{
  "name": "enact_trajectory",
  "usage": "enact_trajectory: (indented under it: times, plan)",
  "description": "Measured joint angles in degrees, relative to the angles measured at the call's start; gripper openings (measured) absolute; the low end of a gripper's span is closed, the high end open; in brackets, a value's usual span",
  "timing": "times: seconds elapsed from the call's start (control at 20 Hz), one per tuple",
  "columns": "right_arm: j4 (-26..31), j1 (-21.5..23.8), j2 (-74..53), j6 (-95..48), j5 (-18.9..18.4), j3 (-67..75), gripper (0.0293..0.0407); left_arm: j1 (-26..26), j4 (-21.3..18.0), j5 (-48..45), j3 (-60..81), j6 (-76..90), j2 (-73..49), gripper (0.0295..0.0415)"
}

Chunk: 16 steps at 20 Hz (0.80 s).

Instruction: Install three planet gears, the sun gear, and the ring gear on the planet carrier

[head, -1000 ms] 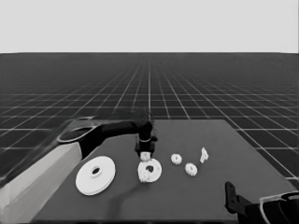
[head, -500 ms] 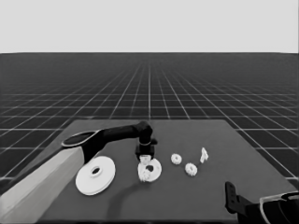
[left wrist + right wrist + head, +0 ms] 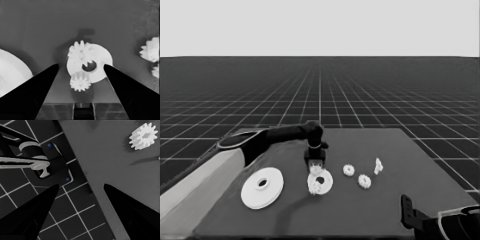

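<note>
- As seen from the head camera, the table (image 3: 370,210) is dark and carries white parts across its middle.
- Left arm (image 3: 260,142): enters from the left edge, pale grey low in the corner, black toward the wrist, reaching to the table's centre.
- Larger round part (image 3: 262,187): flat on the table, left of centre, apart from the other parts; its rim shows at the edge of the left wrist view (image 3: 11,72).
- Left gripper (image 3: 316,167): pointing down over the far edge of the smaller round part; in the wrist view (image 3: 81,68) its fingers (image 3: 37,87) stand wide apart with nothing between them, one on either side of that part, touching neither it nor the gears.
- Smaller round part (image 3: 323,181): flat at the table's centre, just right of the larger one, its hole (image 3: 90,66) uncovered.
- Two gears on it: one (image 3: 81,53) seated on its face beside the hole; the other (image 3: 79,81) at its rim nearer the gripper, overhanging the edge.
- Two loose gears: one (image 3: 348,170) right of the smaller round part, another (image 3: 364,181) just beyond it, nearer the front.
- Thin white piece (image 3: 378,165): upright, right of the loose gears.
- Right gripper (image 3: 410,215): parked at the lower right corner off the table's front edge; fingers (image 3: 130,210) spread, empty, over the table corner and floor grid.
</note>
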Motion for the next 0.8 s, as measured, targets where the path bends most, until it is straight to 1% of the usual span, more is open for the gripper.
enact_trajectory:
  times: [0.15, 0.4, 0.45, 0.5, 0.55, 0.6, 0.7, 0.8]
  plan:
    - [0.0, 0.0, 0.0, 0.0, 0.0, 0.0, 0.0385, -2.5, -2.2, 0.9, 1.1, -0.6, -0.3, 0.0385]
    - [0.0, 0.0, 0.0, 0.0, 0.0, 0.0, 0.0385, -3.0, -2.7, 1.1, 1.2, -0.7, -0.3, 0.0385]
    - [0.0, 0.0, 0.0, 0.0, 0.0, 0.0, 0.0385, -7.4, 1.2, -18.1, 27.7, 26.9, -15.5, 0.0408]
    - [0.0, 0.0, 0.0, 0.0, 0.0, 0.0, 0.0385, -13.2, 3.5, -29.9, 51.5, 51.3, -37.7, 0.0414]
    - [0.0, 0.0, 0.0, 0.0, 0.0, 0.0, 0.0385, -16.7, 4.9, -36.7, 65.4, 66.0, -54.2, 0.0400]
    - [0.0, 0.0, 0.0, 0.0, 0.0, 0.0, 0.0385, -18.6, 5.7, -40.8, 73.8, 74.7, -63.5, 0.0392]
    - [0.0, 0.0, 0.0, 0.0, 0.0, 0.0, 0.0385, -20.4, 6.5, -44.6, 81.7, 82.7, -71.8, 0.0386]
    - [0.0, 0.0, 0.0, 0.0, 0.0, 0.0, 0.0385, -21.0, 6.8, -45.9, 84.4, 85.5, -74.6, 0.0385]
